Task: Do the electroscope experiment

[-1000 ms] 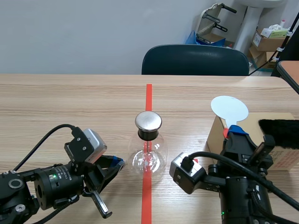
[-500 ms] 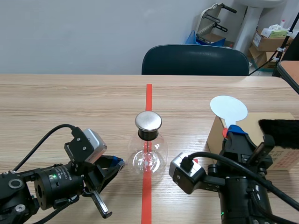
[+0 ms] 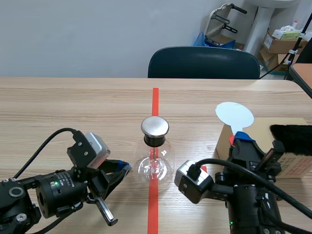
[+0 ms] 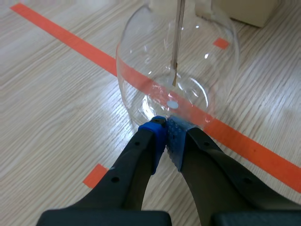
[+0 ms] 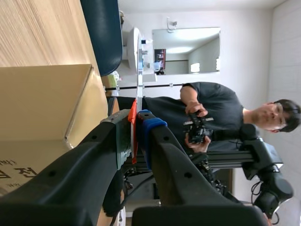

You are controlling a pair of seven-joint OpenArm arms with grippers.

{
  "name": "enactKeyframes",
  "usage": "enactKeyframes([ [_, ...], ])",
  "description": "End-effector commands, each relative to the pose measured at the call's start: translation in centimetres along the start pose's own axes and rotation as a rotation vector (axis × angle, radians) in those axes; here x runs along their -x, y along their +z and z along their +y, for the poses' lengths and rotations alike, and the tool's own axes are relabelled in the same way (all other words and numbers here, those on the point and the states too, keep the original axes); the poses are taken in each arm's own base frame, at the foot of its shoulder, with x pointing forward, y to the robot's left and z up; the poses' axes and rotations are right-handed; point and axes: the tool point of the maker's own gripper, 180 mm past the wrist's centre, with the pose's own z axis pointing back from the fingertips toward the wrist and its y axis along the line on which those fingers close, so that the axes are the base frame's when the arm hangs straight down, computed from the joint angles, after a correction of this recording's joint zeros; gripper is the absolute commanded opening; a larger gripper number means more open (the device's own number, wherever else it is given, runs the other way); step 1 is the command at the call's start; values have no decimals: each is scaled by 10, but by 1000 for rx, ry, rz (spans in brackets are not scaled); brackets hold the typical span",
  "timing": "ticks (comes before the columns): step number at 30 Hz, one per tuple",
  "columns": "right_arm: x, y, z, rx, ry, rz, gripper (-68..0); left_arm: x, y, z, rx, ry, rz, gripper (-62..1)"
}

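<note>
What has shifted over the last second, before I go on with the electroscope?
The right end effector, shut on the white disc paddle, has carried it a little sideways toward the glass flask. The left end effector stays shut at the flask's base, and the flask has not moved.

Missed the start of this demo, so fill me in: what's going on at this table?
The right claw is shut on a white disc paddle, holding it flat by the cardboard box, apart from the glass flask. The flask stands on the tape line, metal cap on. The left claw, shut on nothing, sits with its tips at the flask's base.
</note>
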Motion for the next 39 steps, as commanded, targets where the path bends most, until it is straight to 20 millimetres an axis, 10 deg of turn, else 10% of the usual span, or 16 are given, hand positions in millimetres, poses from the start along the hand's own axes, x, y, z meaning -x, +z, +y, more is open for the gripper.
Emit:
enactKeyframes([
  [1, 11, -6, -15, 48, 3, 6, -665, -10, 1, -1, 6, -3, -38, -593],
  [12, 46, 1, -32, 99, 40, -61, -665, -21, 35, 0, 22, 12, -79, -591],
  [29, 113, 29, -34, 110, 63, -148, -665, -91, 102, -35, 185, 41, -184, -172],
  [39, 142, 33, -13, 55, 89, -112, -665, -121, 131, -70, 345, 60, -179, -157],
])
